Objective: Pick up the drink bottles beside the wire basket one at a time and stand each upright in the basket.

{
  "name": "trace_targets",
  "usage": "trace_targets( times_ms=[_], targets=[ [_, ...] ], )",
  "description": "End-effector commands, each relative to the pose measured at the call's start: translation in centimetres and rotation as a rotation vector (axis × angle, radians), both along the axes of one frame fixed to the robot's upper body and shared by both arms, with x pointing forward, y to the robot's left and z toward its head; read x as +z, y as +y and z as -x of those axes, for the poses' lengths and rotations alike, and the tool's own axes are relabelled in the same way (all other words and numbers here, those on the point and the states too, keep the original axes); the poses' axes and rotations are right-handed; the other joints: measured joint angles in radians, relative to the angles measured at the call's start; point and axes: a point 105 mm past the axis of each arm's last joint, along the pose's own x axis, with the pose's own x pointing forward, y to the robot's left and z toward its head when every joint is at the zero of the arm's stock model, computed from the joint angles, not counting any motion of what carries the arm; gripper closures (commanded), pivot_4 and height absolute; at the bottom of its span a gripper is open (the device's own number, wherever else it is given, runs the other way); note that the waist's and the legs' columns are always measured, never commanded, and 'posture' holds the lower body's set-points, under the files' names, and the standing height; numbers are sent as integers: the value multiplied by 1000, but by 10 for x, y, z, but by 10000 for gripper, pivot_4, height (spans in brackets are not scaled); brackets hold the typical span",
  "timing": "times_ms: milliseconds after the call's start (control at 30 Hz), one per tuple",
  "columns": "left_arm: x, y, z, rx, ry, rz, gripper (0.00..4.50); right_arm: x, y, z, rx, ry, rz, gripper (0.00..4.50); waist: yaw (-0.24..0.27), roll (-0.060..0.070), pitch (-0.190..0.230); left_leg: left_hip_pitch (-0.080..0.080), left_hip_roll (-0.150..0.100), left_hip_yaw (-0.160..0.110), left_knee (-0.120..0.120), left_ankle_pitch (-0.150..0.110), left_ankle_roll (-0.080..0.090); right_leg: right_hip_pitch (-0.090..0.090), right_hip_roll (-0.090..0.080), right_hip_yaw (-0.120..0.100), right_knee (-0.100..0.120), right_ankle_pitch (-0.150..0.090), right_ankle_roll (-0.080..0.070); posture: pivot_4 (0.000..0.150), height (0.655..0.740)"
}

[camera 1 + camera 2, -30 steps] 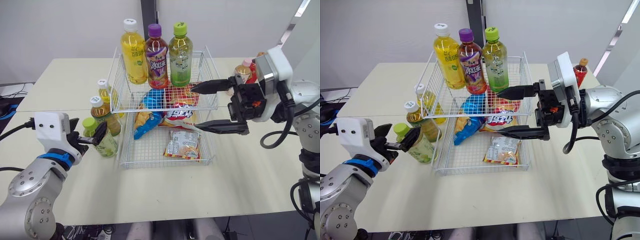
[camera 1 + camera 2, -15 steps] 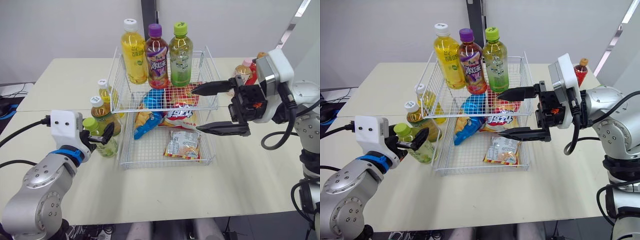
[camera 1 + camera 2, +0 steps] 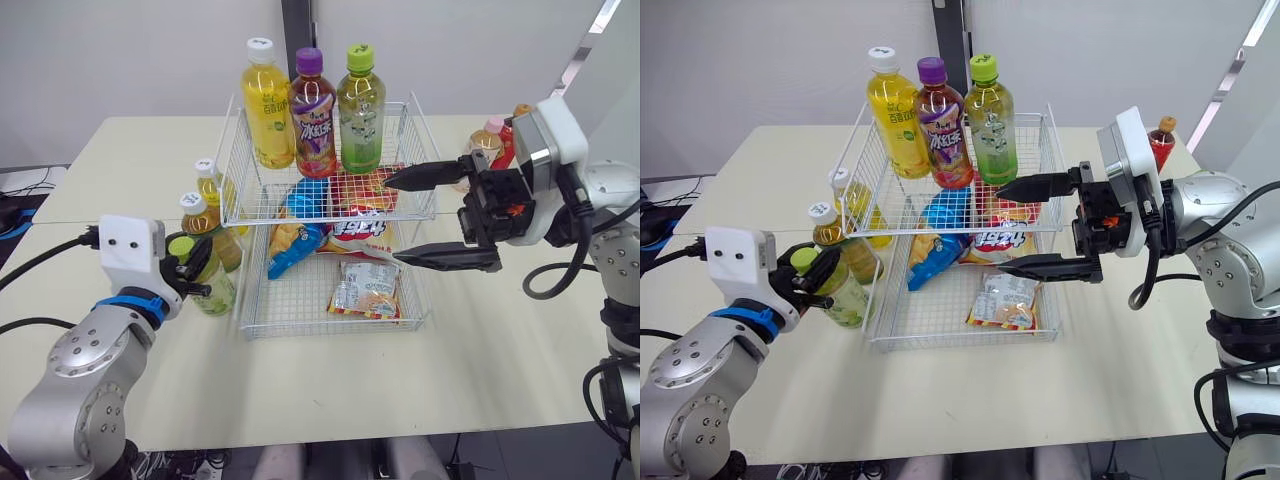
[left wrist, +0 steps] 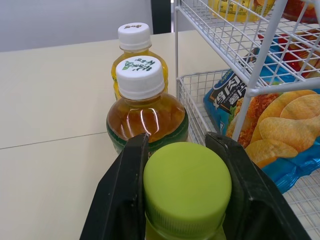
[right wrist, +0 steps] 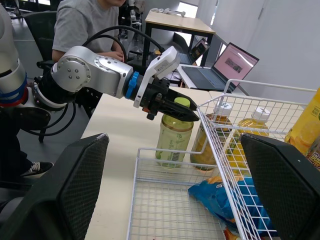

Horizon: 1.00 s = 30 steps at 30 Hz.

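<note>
Nearest on the tabletop (image 3: pixel 400 400), the left gripper (image 3: pixel 190 265) has its jaws closed on the neck of one green-capped bottle (image 3: pixel 212 292), one black jaw pressed to each side just under the cap. That bottle stands on the tabletop just beside the left wall of the wire basket (image 3: pixel 300 312), outside it.

Two more bottles stand in a row behind it, both white-capped: an amber tea bottle (image 3: pixel 205 225) touching or nearly touching it, then a yellow drink bottle (image 3: pixel 209 183).

Three snack packets lie in the basket's lower tier: a blue bag (image 3: pixel 295 240), a red-and-white bag (image 3: pixel 355 225) and a pale packet (image 3: pixel 365 285).

The right gripper (image 3: pixel 392 220) hangs over the basket's right side, its jaws spread wide and holding nothing.

Three bottles stand upright on the upper tier: a yellow one (image 3: pixel 267 105), a purple-capped one (image 3: pixel 312 115) and a green one (image 3: pixel 361 100).

Beyond the right gripper is a cluster of bottles (image 3: pixel 487 145), partly hidden, so I cannot tell their number.
</note>
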Motion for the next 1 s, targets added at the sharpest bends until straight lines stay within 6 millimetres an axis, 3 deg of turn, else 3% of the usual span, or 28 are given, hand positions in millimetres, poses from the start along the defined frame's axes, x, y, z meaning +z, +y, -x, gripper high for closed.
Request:
trace_targets(
  times_ms=[33, 233, 400, 600, 800, 900, 1000],
  targets=[
    [4, 5, 9, 17, -27, -5, 31178, 13, -2, 5, 5, -59, -14, 0, -1, 0, 0, 0, 0, 0, 0, 0, 0, 0, 0, 0, -1, 0, 0, 1500, 7359],
    [34, 4, 21, -184, -56, -51, 31179, 15, -3, 3, -4, -66, -10, 0, -2, 1, 0, 0, 1, 0, -2, 0, 0, -1, 1, -1, -3, 0, 0, 1500, 7359],
    [80, 24, 21, -264, -67, -95, 31179, 14, -5, -3, -43, -82, -7, 0, -1, 0, 1, -1, 2, -1, -2, 0, 0, -1, 1, -2, -5, 0, 0, 1500, 7359],
    [156, 27, 25, -427, -77, -115, 31179, 16, -12, -6, -84, -88, 4, 0, -1, 0, 1, -3, 1, -1, -3, 0, 0, -1, 1, -2, -10, 1, 1, 1500, 7359],
    [216, 9, 35, -632, -129, -78, 31179, 18, -22, -9, -146, -59, 29, 0, -5, 0, 2, -4, 0, 0, -6, 0, 0, -2, 1, -2, -11, 1, 2, 1500, 7359],
    [229, -1, 32, -713, -126, -72, 31179, 20, -25, -8, -167, -68, 21, 0, -6, 0, 2, -4, -1, 2, -7, 0, 0, -2, 1, -3, -11, 1, 3, 1500, 7359],
    [237, -28, 23, -850, -112, -74, 31179, 22, -26, -8, -185, -74, 9, 0, -4, 1, 2, -4, 0, 3, -8, 0, 0, -2, 1, -3, -10, 1, 3, 1500, 7359]
  ],
)
